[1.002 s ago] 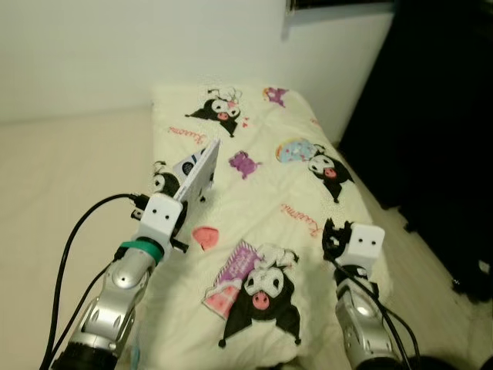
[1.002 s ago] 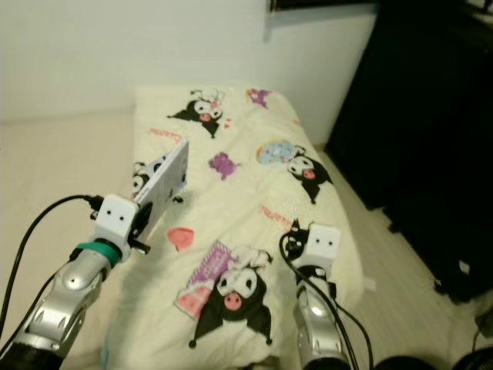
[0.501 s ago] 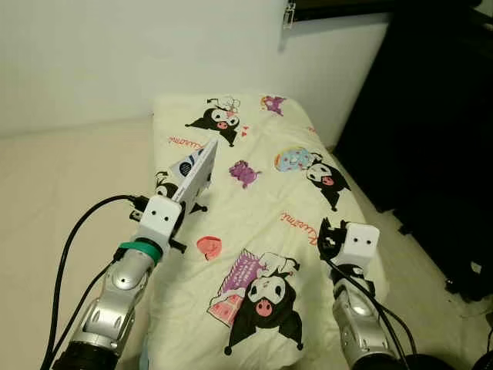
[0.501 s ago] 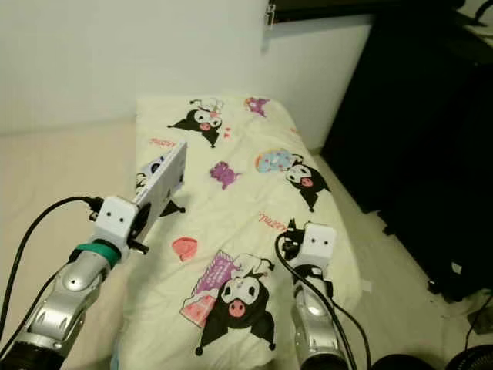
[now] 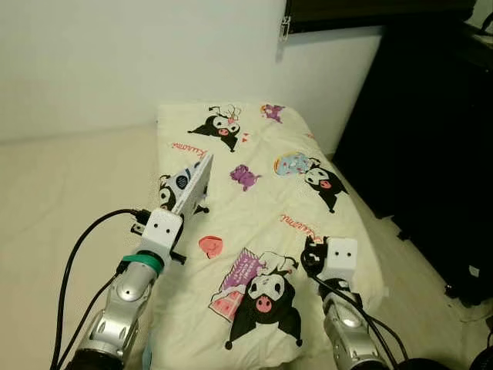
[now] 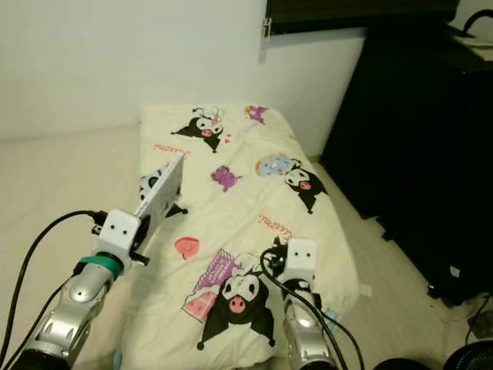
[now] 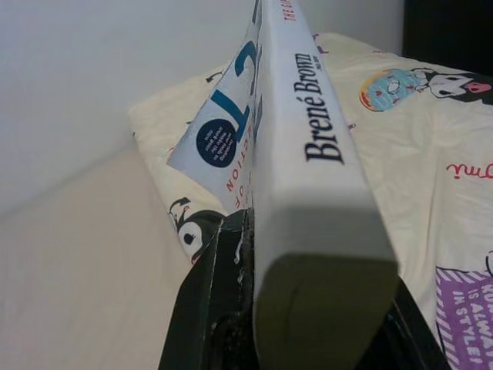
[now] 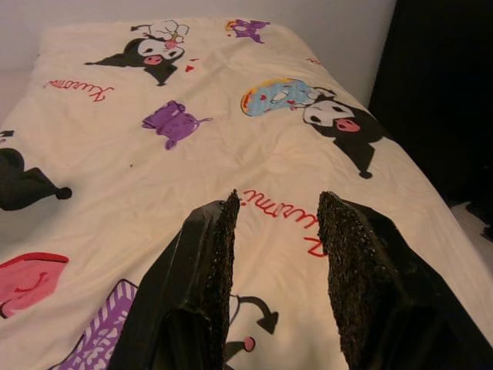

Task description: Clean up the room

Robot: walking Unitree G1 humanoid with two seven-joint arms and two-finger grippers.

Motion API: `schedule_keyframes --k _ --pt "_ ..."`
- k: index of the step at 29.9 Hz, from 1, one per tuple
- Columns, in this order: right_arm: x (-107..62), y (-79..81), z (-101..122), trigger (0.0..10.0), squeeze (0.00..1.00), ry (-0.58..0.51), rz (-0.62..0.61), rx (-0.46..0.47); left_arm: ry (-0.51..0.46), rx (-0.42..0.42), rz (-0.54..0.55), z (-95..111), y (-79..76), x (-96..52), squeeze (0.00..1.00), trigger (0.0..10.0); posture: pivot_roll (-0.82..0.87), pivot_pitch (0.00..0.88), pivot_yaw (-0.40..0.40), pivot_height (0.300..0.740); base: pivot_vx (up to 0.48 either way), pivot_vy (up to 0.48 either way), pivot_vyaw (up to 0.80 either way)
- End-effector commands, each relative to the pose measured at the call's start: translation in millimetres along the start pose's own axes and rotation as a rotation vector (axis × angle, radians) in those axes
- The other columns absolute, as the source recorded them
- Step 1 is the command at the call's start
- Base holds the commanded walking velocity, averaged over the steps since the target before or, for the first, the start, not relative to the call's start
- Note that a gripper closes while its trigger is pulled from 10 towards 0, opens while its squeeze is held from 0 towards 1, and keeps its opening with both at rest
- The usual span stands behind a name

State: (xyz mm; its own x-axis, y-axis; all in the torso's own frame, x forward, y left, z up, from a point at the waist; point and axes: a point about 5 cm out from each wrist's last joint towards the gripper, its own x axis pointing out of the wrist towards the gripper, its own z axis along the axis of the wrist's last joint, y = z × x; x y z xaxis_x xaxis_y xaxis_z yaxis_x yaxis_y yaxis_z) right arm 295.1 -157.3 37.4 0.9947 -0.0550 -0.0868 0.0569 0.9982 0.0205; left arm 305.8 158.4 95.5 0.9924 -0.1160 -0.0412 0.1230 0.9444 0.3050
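A white book [image 5: 192, 183] with blue lettering is held upright and tilted over the left side of the bed, with my left gripper [image 5: 176, 212] shut on its lower edge. Up close in the left wrist view, the book [image 7: 296, 146] shows its spine between the black fingers [image 7: 208, 308]. My right gripper [image 8: 276, 223] stands open above the cream cartoon-print blanket [image 5: 262, 193], nothing between its fingers. In the eye views the right wrist [image 5: 339, 258] hovers over the bed's near right part.
The bed runs away from me to a white wall [image 5: 115, 62]. Beige floor [image 5: 69, 193] lies on the left. Dark furniture [image 5: 431, 116] stands close on the right, with a strip of floor beside the bed.
The view has shifted, and the bed now sits a little farther off. My left gripper still holds the book. My right wrist sits lower and more to the left in the picture.
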Motion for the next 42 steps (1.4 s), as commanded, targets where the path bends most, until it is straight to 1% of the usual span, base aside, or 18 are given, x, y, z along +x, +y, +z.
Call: schedule_keyframes --k 1,11,18,28,35,42 --pt "-3.5 2.2 -4.9 10.0 0.0 0.011 0.008 0.004 -0.005 -0.007 0.022 -1.1 1.7 -0.7 0.0 10.0 0.04 0.0 0.038 0.74 0.0 0.0 0.0" --pt "-1.4 2.5 -5.2 10.0 0.0 0.008 0.014 -0.002 -0.004 -0.01 0.055 -2.9 2.1 0.0 0.0 10.0 0.04 0.0 0.036 0.74 0.0 0.0 0.0" --pt "-0.4 0.7 -4.8 10.0 0.0 0.008 0.01 -0.005 -0.006 -0.002 0.066 -4.9 3.1 -3.9 0.0 10.0 0.04 0.0 0.032 0.74 0.0 0.411 0.0" --pt "0.7 -0.3 -4.9 10.0 0.0 0.009 0.011 -0.013 -0.009 0.0 0.073 -5.2 3.5 -3.9 0.0 10.0 0.05 0.0 0.03 0.74 0.0 0.467 0.0" --pt "1.7 -0.2 -4.9 10.0 0.0 0.01 0.011 -0.016 -0.027 0.053 0.056 -3.0 3.0 -1.6 0.0 10.0 0.05 0.0 0.033 0.74 0.0 0.0 0.0" --pt "1.8 -0.3 -5.1 10.0 0.0 0.008 0.007 -0.014 -0.029 0.055 0.048 -2.2 1.7 0.1 0.0 10.0 0.04 0.0 0.039 0.74 0.0 -0.306 0.0"
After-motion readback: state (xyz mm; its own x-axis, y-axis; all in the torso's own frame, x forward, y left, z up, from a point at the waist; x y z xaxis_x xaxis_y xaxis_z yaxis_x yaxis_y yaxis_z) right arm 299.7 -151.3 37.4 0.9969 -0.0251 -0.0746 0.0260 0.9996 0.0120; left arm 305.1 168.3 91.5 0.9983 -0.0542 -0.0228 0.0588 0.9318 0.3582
